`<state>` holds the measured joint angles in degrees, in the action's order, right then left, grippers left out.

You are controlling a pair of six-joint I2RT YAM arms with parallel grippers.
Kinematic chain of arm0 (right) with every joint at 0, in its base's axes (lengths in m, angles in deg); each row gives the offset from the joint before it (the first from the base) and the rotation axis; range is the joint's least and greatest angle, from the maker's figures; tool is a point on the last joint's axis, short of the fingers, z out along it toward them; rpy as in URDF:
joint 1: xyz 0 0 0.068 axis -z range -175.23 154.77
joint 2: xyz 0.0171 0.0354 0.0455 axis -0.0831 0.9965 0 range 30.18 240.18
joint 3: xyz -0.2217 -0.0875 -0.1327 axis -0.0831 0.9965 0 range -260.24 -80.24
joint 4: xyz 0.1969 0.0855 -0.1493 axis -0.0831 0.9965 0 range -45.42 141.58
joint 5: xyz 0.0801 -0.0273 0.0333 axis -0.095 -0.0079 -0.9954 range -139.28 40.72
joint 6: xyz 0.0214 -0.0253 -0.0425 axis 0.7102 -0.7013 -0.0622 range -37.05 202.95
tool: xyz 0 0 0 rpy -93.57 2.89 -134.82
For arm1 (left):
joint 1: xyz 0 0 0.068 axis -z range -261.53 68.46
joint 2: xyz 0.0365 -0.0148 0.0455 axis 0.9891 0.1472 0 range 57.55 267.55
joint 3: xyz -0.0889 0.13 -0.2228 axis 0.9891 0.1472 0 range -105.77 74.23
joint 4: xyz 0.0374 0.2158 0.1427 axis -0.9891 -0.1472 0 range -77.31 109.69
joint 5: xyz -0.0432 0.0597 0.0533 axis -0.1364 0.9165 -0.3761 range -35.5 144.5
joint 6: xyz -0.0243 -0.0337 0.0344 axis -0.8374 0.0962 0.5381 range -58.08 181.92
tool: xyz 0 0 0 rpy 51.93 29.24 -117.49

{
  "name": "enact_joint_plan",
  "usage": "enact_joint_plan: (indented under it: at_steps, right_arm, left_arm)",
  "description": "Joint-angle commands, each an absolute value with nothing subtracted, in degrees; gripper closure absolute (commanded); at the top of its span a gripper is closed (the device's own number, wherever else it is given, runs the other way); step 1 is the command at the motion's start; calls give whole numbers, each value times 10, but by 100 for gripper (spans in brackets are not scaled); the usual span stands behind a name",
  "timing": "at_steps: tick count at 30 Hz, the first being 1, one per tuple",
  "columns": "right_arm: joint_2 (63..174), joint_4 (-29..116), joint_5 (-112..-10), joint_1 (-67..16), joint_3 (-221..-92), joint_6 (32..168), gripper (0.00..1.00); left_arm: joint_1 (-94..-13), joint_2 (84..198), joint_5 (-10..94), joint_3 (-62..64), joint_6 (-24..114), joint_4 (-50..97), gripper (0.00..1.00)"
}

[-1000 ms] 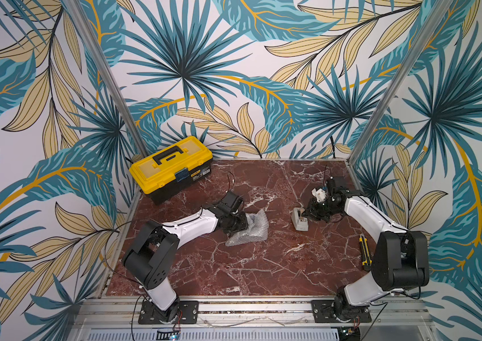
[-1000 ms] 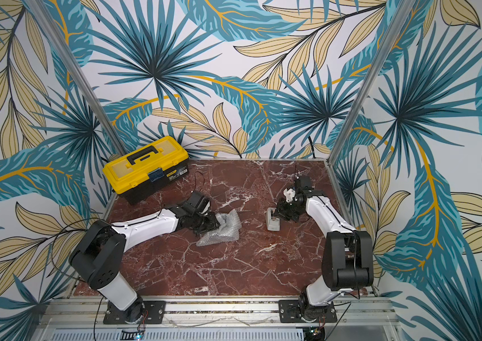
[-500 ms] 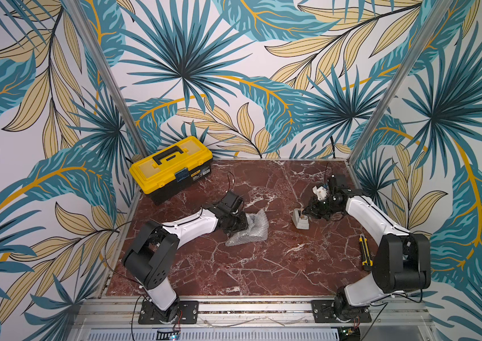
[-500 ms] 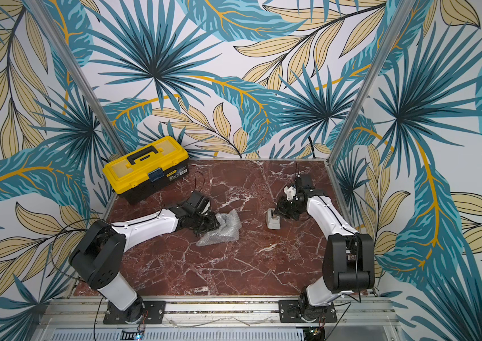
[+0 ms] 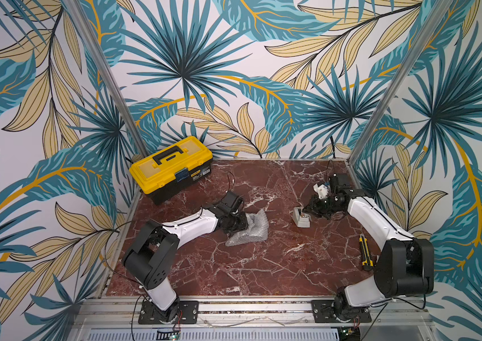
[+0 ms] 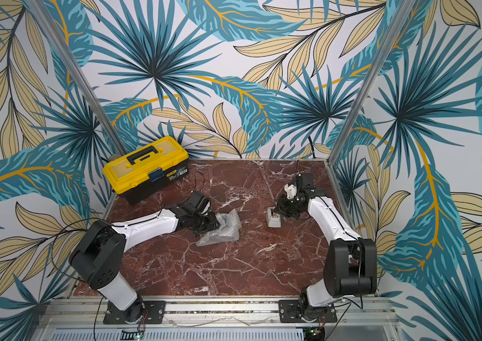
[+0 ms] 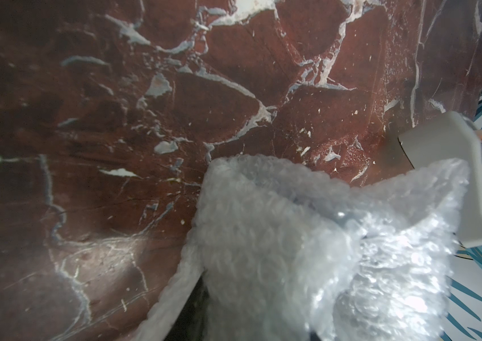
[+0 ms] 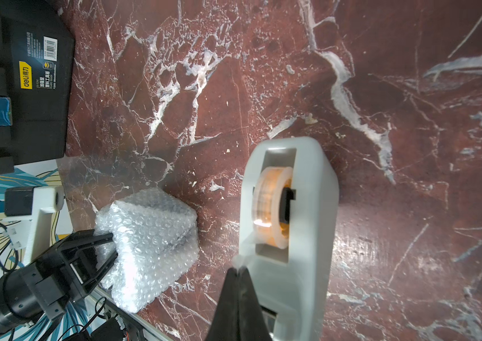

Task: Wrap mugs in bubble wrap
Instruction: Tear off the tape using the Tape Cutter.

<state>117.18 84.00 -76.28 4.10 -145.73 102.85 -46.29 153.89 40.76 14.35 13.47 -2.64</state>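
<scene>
The bubble wrap [image 5: 250,228] [image 6: 223,228] lies as a bunched bundle at mid-table. The mug is hidden; I cannot tell whether it is inside the bundle. My left gripper [image 5: 240,226] [image 8: 109,248] is shut on the bundle's side, its two dark fingers [image 8: 102,237] pinching the folded wrap. In the left wrist view the bubble wrap [image 7: 307,236] covers the jaws. My right gripper [image 8: 238,267] [image 5: 307,208] is shut at the front of the grey tape dispenser [image 8: 307,236] [image 5: 301,220], with the whitish loose tape end pinched at its tips.
A yellow and black toolbox [image 5: 171,171] stands at the back left corner. A yellow and black utility knife [image 5: 365,251] lies by the right edge, close to my right arm. A small pale scrap [image 5: 294,249] lies on the marble between the arms.
</scene>
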Motion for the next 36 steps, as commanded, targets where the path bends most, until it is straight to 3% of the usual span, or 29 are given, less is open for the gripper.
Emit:
enact_joint_plan:
  at_steps: [1, 12, 36]
  right_arm:
    - [1159, 823, -772, 32, -1471, 1024, 100]
    - [1180, 832, -766, 26, -1481, 1007, 100]
    - [1106, 931, -744, 23, -1451, 1025, 100]
  left_arm:
    - [-456, 1541, 398, 162, 133, -20, 67]
    - [-455, 1542, 397, 162, 131, -16, 67]
    - [-454, 1535, 397, 168, 131, -12, 67]
